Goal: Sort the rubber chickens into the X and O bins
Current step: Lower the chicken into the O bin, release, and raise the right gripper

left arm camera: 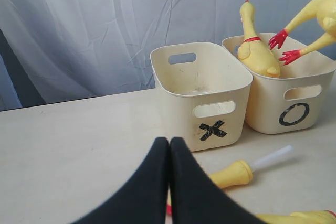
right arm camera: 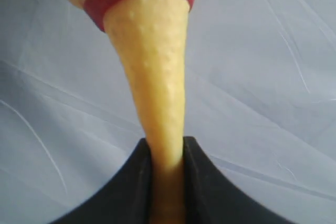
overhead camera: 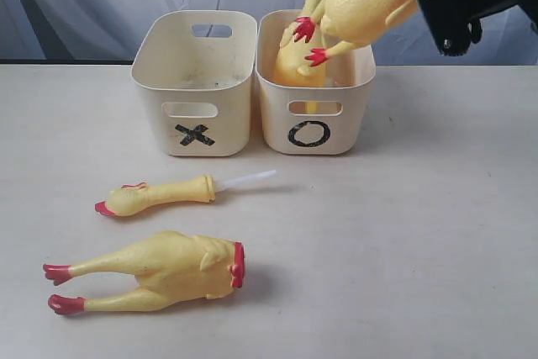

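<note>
Headless body at 7 o'clock: likely soft, light, pinch a leg; right gripper clamped on neck of held chicken, left gripper closed, empty.

Pale table; bluish curtain behind, seemingly sheer

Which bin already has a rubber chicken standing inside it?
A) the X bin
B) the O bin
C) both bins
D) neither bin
B: a whole chicken stands inside the O bin, the X bin shows only its bare floor, and the right fingers hold a second chicken in the air.
</note>
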Tool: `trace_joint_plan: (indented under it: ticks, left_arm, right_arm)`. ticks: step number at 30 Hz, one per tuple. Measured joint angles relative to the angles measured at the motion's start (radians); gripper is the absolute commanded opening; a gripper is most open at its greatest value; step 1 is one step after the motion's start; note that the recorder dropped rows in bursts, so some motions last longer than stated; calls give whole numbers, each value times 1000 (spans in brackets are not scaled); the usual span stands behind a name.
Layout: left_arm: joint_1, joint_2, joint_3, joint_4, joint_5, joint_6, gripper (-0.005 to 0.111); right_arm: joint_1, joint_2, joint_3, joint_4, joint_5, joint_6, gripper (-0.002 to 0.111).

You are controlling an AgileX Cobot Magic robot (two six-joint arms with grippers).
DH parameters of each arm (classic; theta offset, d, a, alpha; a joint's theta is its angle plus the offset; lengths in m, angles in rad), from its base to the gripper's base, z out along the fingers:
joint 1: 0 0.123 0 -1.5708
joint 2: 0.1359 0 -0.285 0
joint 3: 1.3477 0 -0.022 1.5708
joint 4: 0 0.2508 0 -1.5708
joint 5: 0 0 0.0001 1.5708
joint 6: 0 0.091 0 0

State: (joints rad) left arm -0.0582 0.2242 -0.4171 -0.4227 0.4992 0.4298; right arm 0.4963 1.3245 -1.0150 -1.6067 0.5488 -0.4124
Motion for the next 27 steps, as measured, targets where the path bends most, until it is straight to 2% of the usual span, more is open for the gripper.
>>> trace_joint_plan:
  ticks: [4, 9, 22, 27]
  left_arm:
    - [0, 0, -2, 0, 0, 0, 0]
    - [0, 0, -2, 0, 0, 0, 0]
    - [0, 0, -2, 0, 0, 0, 0]
    - [0, 0, -2, 0, 0, 0, 0]
  right_arm:
    - [-86, 19, -55, 2, -187, -6, -1]
    - [-121, 68, -112, 10, -272, -9, -1]
    - [-141, 121, -140, 37, -298, -44, -1]
    - [-141, 121, -140, 133, -295, -123, -1]
